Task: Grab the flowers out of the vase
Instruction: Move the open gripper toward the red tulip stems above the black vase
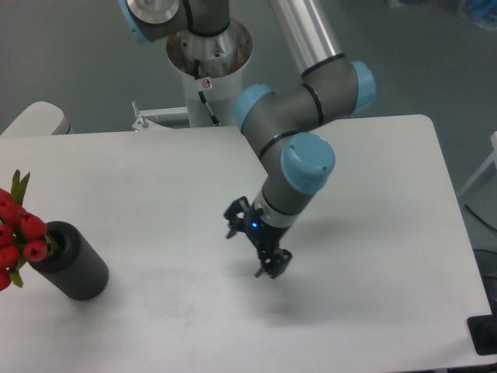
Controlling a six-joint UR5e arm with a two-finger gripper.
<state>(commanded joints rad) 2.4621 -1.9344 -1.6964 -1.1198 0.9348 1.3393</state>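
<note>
The wide white rectangular table [373, 194] fills most of the view and carries everything else. The grey tubular robot arm with pale blue joint caps [299, 116] rises from its base at the far edge and bends down toward the middle of the table. At its end, the black two-finger gripper [258, 241] hangs well above the surface, tilted, with its jaws spread and nothing between them. The dark grey matte cylindrical vase [76, 270] stands at the near left of the table, well apart from the gripper, and appears to lean with its opening toward the left. The small bunch of red tulip-like flowers with green leaves [17, 233] sits in that opening, the buds spilling out past the left rim toward the frame edge; the stems are hidden inside the vase. The flowers are likely very light, soft and easily crushed, so the buds are a poor place to pinch. The better hold is probably across the gathered stems or leaf bases just outside the vase mouth, closed gently, then drawn out along the vase axis so the light vase does not tip or drag.
</note>
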